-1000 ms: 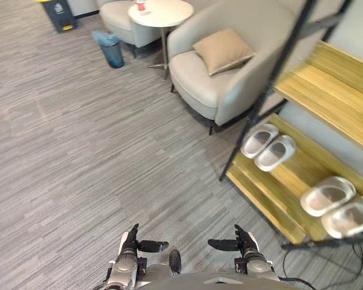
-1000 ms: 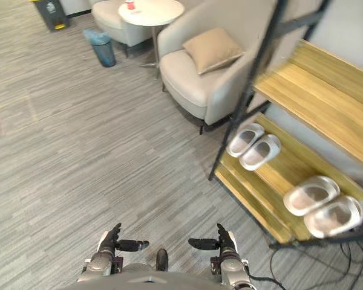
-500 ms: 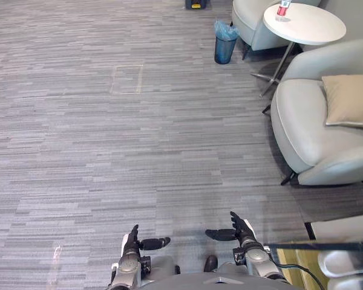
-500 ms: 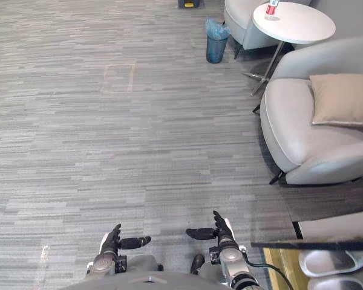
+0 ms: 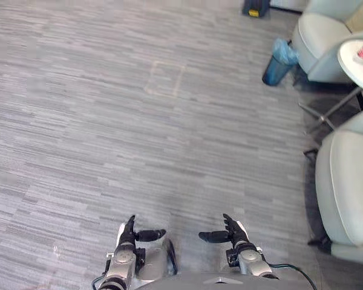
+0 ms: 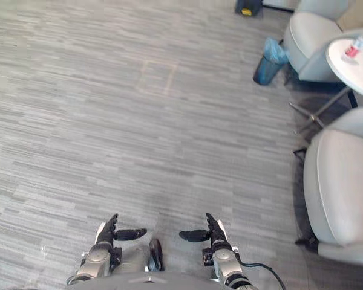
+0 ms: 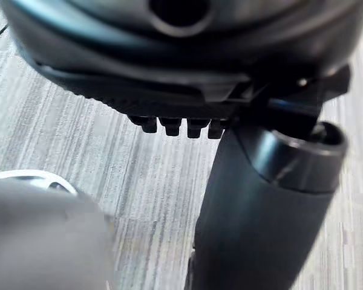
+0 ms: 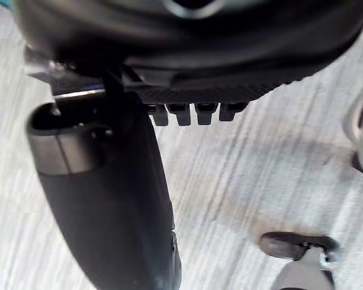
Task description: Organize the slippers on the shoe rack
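L hand & R hand sit low at 6 o'clock in the head views. Both are dark, w/ fingers straight and pointing to 12. The thumbs stick out sideways toward each other, w/ a gap between. Both hands are spread and hold nothing.

Slippers & rack: can't tell where they are.

Floor is grey w/ fine streaky bands and a faint square outline at 12.

At 1 o'clock stands a round bin w/ a crinkly blue liner. A dark box w/ a yellow patch is beyond it. A pale padded armchair w/ smooth rounded cushions is at 3 o'clock. A second one is at 2.

The R eye view gives more of the round white table on thin metal legs, plus a small bottle w/ a red band on top. The L eye view catches just the table's edge.

The L wrist view is close up: a thick matte thumb and a row of short finger stubs over the streaky floor. The R wrist view is alike: its thumb is glossy at the base and the fingers are in a row.
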{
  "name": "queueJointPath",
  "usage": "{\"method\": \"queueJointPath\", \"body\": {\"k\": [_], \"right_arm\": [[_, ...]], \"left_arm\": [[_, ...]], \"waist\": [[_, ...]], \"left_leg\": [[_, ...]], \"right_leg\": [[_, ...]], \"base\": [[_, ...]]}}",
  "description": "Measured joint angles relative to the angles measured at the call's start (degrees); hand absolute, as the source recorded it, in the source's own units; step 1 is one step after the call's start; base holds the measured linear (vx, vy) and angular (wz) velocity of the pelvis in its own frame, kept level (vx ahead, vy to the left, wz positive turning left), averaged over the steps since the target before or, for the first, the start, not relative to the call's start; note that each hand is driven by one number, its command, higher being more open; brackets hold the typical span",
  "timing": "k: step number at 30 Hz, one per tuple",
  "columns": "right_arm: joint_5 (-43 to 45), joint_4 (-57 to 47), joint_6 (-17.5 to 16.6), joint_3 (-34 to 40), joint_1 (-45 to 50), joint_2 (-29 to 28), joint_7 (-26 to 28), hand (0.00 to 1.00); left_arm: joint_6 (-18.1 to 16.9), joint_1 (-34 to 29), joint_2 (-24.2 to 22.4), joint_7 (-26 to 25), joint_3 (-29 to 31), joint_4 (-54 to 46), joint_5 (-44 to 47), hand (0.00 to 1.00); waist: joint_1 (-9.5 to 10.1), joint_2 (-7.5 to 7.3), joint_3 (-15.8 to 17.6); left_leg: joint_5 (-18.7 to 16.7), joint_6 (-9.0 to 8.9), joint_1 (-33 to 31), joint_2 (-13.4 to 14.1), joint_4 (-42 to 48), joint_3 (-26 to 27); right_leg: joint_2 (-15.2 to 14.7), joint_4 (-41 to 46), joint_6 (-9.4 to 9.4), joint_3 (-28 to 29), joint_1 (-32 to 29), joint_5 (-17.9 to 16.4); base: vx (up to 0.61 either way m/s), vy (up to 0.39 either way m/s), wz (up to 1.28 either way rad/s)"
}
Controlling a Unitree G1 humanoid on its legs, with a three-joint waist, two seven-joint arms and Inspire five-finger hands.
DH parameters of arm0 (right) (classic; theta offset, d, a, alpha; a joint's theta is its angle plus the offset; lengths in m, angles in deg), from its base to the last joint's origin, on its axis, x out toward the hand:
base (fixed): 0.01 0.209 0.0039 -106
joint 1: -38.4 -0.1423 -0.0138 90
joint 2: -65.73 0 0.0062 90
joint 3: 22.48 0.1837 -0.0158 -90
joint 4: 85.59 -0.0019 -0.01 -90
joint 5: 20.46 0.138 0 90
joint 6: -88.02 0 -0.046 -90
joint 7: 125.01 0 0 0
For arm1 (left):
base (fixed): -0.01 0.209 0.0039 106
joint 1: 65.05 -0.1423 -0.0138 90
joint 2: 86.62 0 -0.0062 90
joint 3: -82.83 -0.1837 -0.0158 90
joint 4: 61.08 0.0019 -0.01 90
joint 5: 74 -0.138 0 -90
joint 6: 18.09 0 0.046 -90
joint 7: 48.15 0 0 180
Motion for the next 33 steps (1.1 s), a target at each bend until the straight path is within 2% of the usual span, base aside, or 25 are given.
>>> {"method": "queueJointPath", "body": {"k": [3, 5, 6, 7, 8, 10, 11, 12, 13, 14, 15, 17, 18, 20, 22, 23, 24, 25, 26, 28, 29, 30, 31, 32, 33], "right_arm": [[0.01, -0.85, -0.1, -0.33, -0.53, 0.05, 0.16, 1.0], [0.04, -1.56, -0.52, -0.28, -1.13, 0.17, 0.14, 1.0], [0.05, -1.5, -1.01, -0.27, -1.21, 0.12, 0.14, 1.0], [0.05, -1.17, -1.04, -0.26, -0.86, -0.01, 0.11, 1.0], [0.05, -1.04, -0.99, -0.24, -0.8, 0.27, 0.17, 1.0], [0.06, -0.97, -0.4, 0.09, -0.92, 0.48, 0.08, 1.0], [0.07, -1.08, 0.01, 0.46, -0.88, 0.35, 0.06, 1.0], [0.07, -1.11, 0.05, 0.45, -0.8, 0.36, 0.06, 1.0], [0.18, -2.55, 0.51, 0.37, 0.28, 0.06, 0.11, 1.0], [0.57, -3.61, 0.51, 0.3, 0.84, 0.17, -0.02, 1.0], [0.92, -4.62, 0.49, 0.3, 1.94, -0.18, -0.25, 1.0], [1.75, -4.71, 0.49, 0.4, 2.13, -0.76, -0.46, 1.0], [2.0, -4.72, 0.42, 0.41, 1.71, -0.75, -0.5, 1.0], [2.38, -4.16, 0.44, 0.48, 0.64, -0.67, -0.84, 1.0], [2.35, -3.51, 0.4, 0.49, 0.62, -0.42, -1.13, 1.0], [2.31, -2.18, 0.5, 0.28, 0.48, -0.7, -1.21, 1.0], [2.26, -2.08, 0.45, 0.37, 0.51, -0.91, -1.2, 1.0], [2.24, -1.9, 0.46, 0.45, 0.61, -1.22, -1.24, 1.0], [2.23, -1.79, 0.46, 0.44, 0.59, -1.3, -1.23, 1.0], [2.18, -1.21, 0.45, 0.45, 0.44, -1.8, -1.21, 1.0], [2.12, -1.08, 0.45, 0.45, 0.45, -1.86, -1.18, 1.0], [1.72, -1.02, 0.45, 0.42, 0.6, -1.86, -1.06, 1.0], [1.51, -1.18, 0.48, 0.32, 0.57, -1.88, -0.62, 1.0], [1.48, -1.28, 0.46, 0.29, 0.35, -1.82, -0.38, 1.0], [0.74, -1.46, 0.18, 0.18, -0.08, -1.64, -0.19, 1.0]], "left_arm": [[-0.02, -0.36, -0.08, -0.03, 0.03, 1.12, -0.58, 1.0], [0.11, 0.29, -0.36, -0.03, 0.06, 1.74, -0.61, 1.0], [0.11, 0.11, -0.69, 0.2, -0.03, 2.08, -0.92, 1.0], [0.29, -0.18, -0.6, 0.76, 0.0, 2.41, -1.06, 1.0], [0.29, 0.09, -0.6, 0.76, 0.0, 2.45, -1.08, 1.0], [-0.04, -0.5, -1.79, 0.57, 0.21, 2.22, -1.08, 1.0], [0.04, -0.32, -2.02, 0.72, 0.54, 2.12, -1.14, 1.0], [0.05, -0.28, -2.02, 0.74, 0.76, 2.11, -1.13, 1.0], [0.15, -0.25, -2.81, 0.8, 3.1, 1.19, -1.17, 1.0], [0.15, -0.62, -3.03, 0.67, 4.58, 0.14, -1.17, 1.0], [0.04, -1.46, -3.78, 0.47, 6.5, -2.39, -1.05, 1.0], [-0.1, -1.45, -3.3, 0.44, 6.57, -3.66, -1.06, 1.0], [-0.28, -1.17, -3.22, 0.47, 6.55, -4.19, -1.05, 1.0], [-0.39, 0.19, -2.72, 0.48, 6.29, -4.52, -1.01, 1.0], [-0.57, 0.35, -2.65, 0.23, 5.93, -4.95, -0.78, 1.0], [-0.64, 0.58, -2.07, -0.17, 4.98, -5.01, -0.51, 1.0], [-0.62, 0.78, -1.77, -0.28, 4.5, -4.96, -0.52, 1.0], [-0.66, 1.3, -0.79, 0.01, 3.52, -4.62, -0.57, 1.0], [-0.54, 1.32, -0.65, 0.11, 3.49, -4.42, -0.57, 1.0], [-0.36, 0.88, -0.57, -0.04, 3.51, -3.22, -0.38, 1.0], [-0.3, 0.59, -0.55, -0.01, 3.31, -3.06, -0.41, 1.0], [-0.05, 0.32, -0.17, 0.0, 1.47, -2.42, -0.48, 1.0], [0.12, -0.06, 0.29, -0.01, 0.19, -1.93, -0.51, 1.0], [0.15, -0.15, 0.39, -0.05, -0.14, -1.85, -0.53, 1.0], [0.14, -0.38, 0.33, -0.04, -0.33, -1.74, -0.59, 1.0]], "waist": [[-1.23, 0.93, 0.31], [-1.89, 0.63, 0.54], [-2.27, 0.36, 0.51], [-2.32, -0.12, 0.31], [-2.23, 0.26, 0.13], [-1.51, 1.36, -0.58], [-1.95, 1.56, -0.56], [-2.01, 1.59, -0.57], [-2.06, 2.19, -0.29], [-1.6, 2.84, -0.08], [-0.89, 3.2, -0.08], [-0.27, 2.25, -0.22], [0.26, 1.75, -0.33], [1.1, 0.44, 0.53], [1.51, 0.46, 0.55], [1.48, -1.37, 0.3], [1.39, -1.77, 0.17], [1.37, -2.15, 0.17], [1.41, -2.19, 0.14], [1.42, -2.47, 0.01], [1.31, -2.51, 0.0], [0.85, -2.15, 0.23], [0.21, -1.87, 0.4], [0.06, -1.5, 0.59], [-0.51, -0.27, 1.26]], "left_leg": [[-0.04, -0.34, 6.74, -0.02, -5.52, -2.28], [-0.16, -0.63, 8.17, 0.24, -7.29, -4.22], [-0.91, -2.71, 9.25, 0.38, -8.52, -5.88], [-2.41, -4.63, 10.33, 0.53, -8.6, -8.09], [-2.94, -4.99, 10.7, 1.14, -8.55, -8.57], [-3.91, -6.27, 10.48, 2.96, -5.59, -9.76], [-4.45, -7.33, 6.84, 3.9, 3.9, -11.44], [-4.55, -7.61, 6.14, 4.14, 5.54, -11.52], [-3.02, -11.36, 0.16, 6.64, 22.16, -11.63], [-2.43, -13.15, -3.14, 8.91, 30.43, -11.29], [-2.72, -12.68, -7.78, 12.55, 41.33, -8.95], [-3.48, -11.4, -12.38, 13.92, 42.22, -5.84], [-4.15, -10.38, -14.9, 13.85, 37.76, -3.97], [-3.27, -9.52, -18.98, 9.65, 21.15, -4.36], [5.99, -8.43, -19.22, 6.76, 9.07, -5.78], [10.1, -6.63, -18.56, 4.71, 8.39, -6.0], [9.33, -6.25, -18.6, 4.43, 8.57, -6.17], [6.23, -5.67, -19.1, 4.04, 11.07, -6.51], [5.58, -5.5, -18.96, 4.01, 11.69, -6.42], [0.62, -4.81, -14.21, 3.38, 12.02, -4.91], [-0.03, -4.66, -12.34, 2.97, 11.05, -4.89], [-1.08, -4.14, -7.59, 2.36, 8.21, -4.65], [-1.33, -4.2, -2.97, 2.19, 5.28, -4.63], [-1.33, -4.21, -0.67, 2.23, 3.35, -4.58], [-1.21, -4.41, 4.11, 2.99, -0.47, -4.27]], "right_leg": [[4.12, -7.5, -1.66, -0.38, -9.64, -2.13], [5.62, -17.74, -0.86, -0.49, -13.57, -1.3], [7.07, -31.55, 0.65, 0.26, -14.33, 3.19], [7.79, -34.47, -0.81, 1.81, -13.27, 12.09], [8.41, -33.8, -2.38, 1.87, -13.15, 11.39], [9.05, -30.65, -2.72, 1.24, -13.08, 6.43], [9.15, -31.36, -2.84, -0.38, -10.81, 4.42], [9.18, -31.61, -2.82, -0.6, -10.33, 4.26], [10.34, -34.09, -3.16, -2.14, -5.95, 3.24], [11.54, -35.52, -3.47, -2.54, -3.29, 2.74], [13.07, -37.83, -3.82, -2.52, 1.53, 1.45], [13.19, -41.09, -3.52, -2.21, 6.12, 0.88], [12.86, -42.99, -3.4, -1.22, 8.0, 0.95], [10.17, -45.04, -3.16, -0.32, 11.13, 0.9], [9.46, -45.84, -1.24, 0.34, 13.01, 0.94], [7.62, -46.73, 0.69, 1.5, 14.65, 1.39], [7.19, -46.52, 1.32, 1.54, 14.5, 1.81], [6.44, -43.82, 2.99, 3.12, 13.94, 3.6], [6.15, -42.55, 3.27, 3.59, 13.56, 3.76], [3.15, -25.36, 4.61, 7.18, 8.48, 6.45], [2.06, -19.55, 5.05, 7.7, 6.45, 8.77], [-0.24, -5.99, 5.0, 8.57, 1.22, 11.37], [-0.77, 2.33, 3.19, 8.17, -2.98, 7.51], [-0.55, 3.97, 2.16, 7.6, -4.54, 5.94], [0.75, 3.54, -0.09, 5.32, -7.48, 2.82]], "base": [[0.31, 0.004, 0.38], [0.37, -0.087, 0.62], [0.45, -0.17, 0.87], [0.48, -0.197, 0.84], [0.45, -0.189, 0.49], [0.57, -0.217, 0.37], [0.53, -0.216, 0.47], [0.61, -0.266, 0.54], [0.39, -0.174, 0.33], [0.47, -0.17, 0.26], [0.35, -0.084, 0.03], [0.43, -0.074, -0.13], [0.45, 0.032, -0.35], [0.61, 0.169, -0.37], [0.45, 0.185, -0.18], [0.55, 0.199, 0.04], [0.66, 0.241, 0.24], [0.54, 0.208, 0.2], [0.52, 0.229, 0.11], [0.52, 0.222, -0.1], [0.52, 0.173, -0.11], [0.5, 0.097, -0.04], [0.49, 0.074, -0.06], [0.6, 0.046, -0.1], [0.5, 0.017, -0.13]]}}
